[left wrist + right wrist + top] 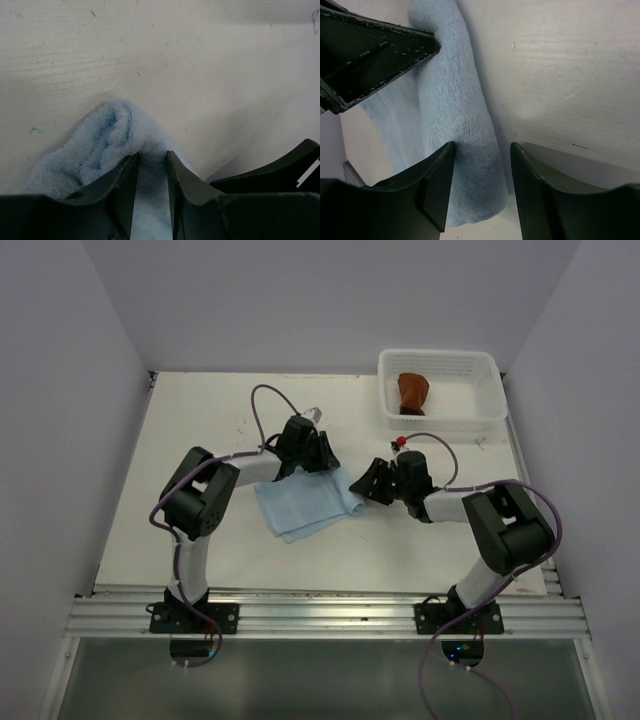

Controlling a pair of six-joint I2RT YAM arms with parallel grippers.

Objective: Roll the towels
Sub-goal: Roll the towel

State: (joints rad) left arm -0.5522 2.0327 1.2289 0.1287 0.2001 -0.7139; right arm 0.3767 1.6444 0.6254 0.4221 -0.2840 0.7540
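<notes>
The light blue towel (305,505) lies on the table between the two arms, its far right edge folded over into a thick roll (455,95). My left gripper (320,458) (152,154) is shut on the far corner of that edge, with cloth bunched up (105,140) beside its fingers. At the near end of the same rolled edge, my right gripper (366,484) (482,145) stands open, its jaws astride the roll and a gap showing on the right side. The rust brown-red towel (411,392) stands bunched inside the basket.
The white mesh basket (487,375) sits at the table's back right corner. White walls close in the left, right and back. A metal rail (320,615) runs along the near edge at the arm bases.
</notes>
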